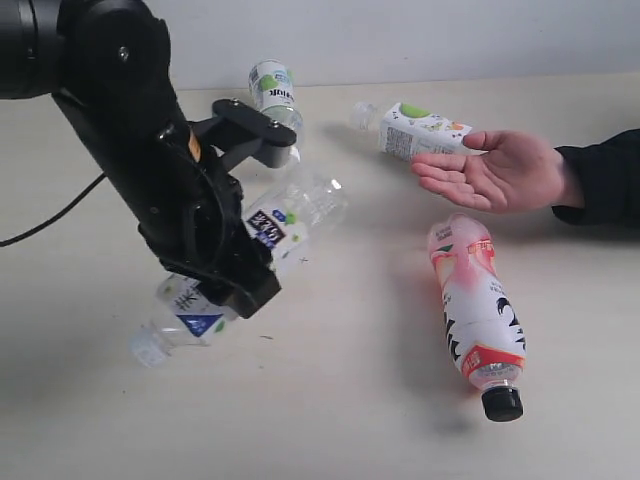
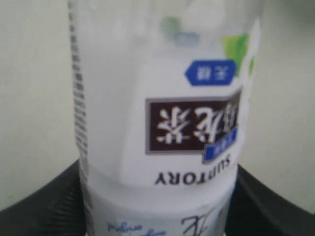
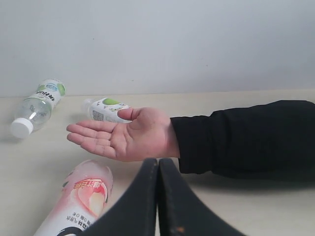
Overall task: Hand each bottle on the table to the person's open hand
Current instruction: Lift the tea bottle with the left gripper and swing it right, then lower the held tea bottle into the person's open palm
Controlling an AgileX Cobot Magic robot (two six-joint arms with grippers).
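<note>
My left gripper (image 1: 255,225) is shut on the clear tea bottle (image 1: 295,212) and holds it tilted above the table (image 1: 350,410). In the left wrist view the white tea label (image 2: 162,98) fills the frame between the black fingers (image 2: 44,206). The person's open hand (image 1: 500,170) rests palm up at the right, apart from the held bottle. The pink-white bottle (image 1: 478,305) lies below the hand. A short white-labelled bottle (image 1: 415,128) lies just behind the hand's fingers. My right gripper (image 3: 158,164) is shut and empty, pointing at the hand (image 3: 128,135).
A small clear bottle with a green-white label (image 1: 273,90) lies at the back near the wall, behind my left arm. The person's black sleeve (image 1: 605,180) reaches in from the right edge. A black cable (image 1: 50,220) trails off to the left.
</note>
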